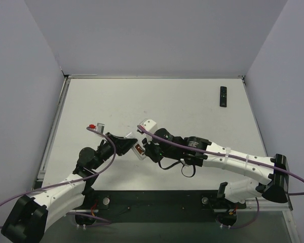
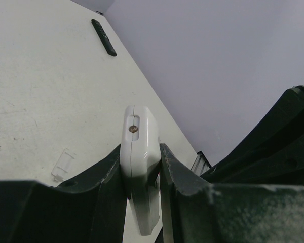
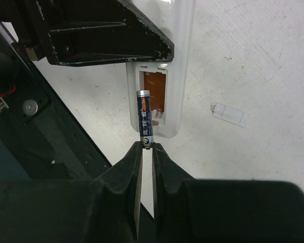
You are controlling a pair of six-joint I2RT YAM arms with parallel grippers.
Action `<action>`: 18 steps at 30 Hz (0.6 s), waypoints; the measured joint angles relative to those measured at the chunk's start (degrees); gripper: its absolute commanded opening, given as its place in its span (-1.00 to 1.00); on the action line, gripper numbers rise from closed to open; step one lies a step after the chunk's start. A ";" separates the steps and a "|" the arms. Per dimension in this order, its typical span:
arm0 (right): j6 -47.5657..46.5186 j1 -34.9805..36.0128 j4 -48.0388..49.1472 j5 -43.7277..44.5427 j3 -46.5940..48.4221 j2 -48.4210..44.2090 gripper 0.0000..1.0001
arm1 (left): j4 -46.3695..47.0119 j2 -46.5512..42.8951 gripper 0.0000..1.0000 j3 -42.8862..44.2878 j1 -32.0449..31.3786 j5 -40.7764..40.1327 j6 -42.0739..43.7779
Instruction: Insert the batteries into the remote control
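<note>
Right hand (image 3: pixel 147 148) pinches one battery (image 3: pixel 145 114) by its near end over the open bay (image 3: pixel 155 88) of the white remote (image 3: pixel 180 55) clamped in the left hand (image 2: pixel 141 164), so line it up lengthwise before pressing down.

One battery (image 3: pixel 145 119) was held over the white remote (image 3: pixel 180 76).
Slim, dark and pale-capped, it lay lengthwise across the remote's open rear compartment.

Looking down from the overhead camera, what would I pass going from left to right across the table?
Left gripper → white remote that it clamps → right gripper → black remote, far off at the right edge.
</note>
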 measured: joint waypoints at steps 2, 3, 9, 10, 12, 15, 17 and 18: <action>1.22 0.57 -1.33 0.83 1.40 1.03 -1.00 | 2.80 2.03 -1.00 -0.02 -1.27 -1.53 -0.37; 1.75 0.76 -1.95 1.38 1.99 1.49 -1.00 | 4.17 2.95 -1.00 -0.02 -1.70 -2.23 -0.59; 4.24 1.42 -5.01 4.31 4.26 3.06 -1.00 | 10.01 5.07 -1.00 -0.02 -3.19 -5.99 -2.45; 4.63 1.40 -5.57 4.79 4.52 3.26 -1.00 | 10.84 5.09 -1.00 0.00 -3.45 -6.62 -2.86; 5.14 1.42 -6.27 5.46 4.98 3.78 -1.00 | 11.93 5.09 -1.00 -0.02 -3.87 -7.45 -3.43; 5.62 1.42 -6.99 5.97 5.92 4.92 -1.00 | 12.72 5.09 -1.00 -0.02 -4.66 -8.87 -4.00; 5.64 1.42 -7.41 6.03 6.64 5.60 -1.00 | 12.68 5.09 -1.00 -0.04 -5.07 -9.81 -4.02; 5.64 1.42 -7.45 6.05 6.88 5.75 -1.00 | 12.66 5.09 -1.00 -0.07 -5.27 -10.25 -4.02</action>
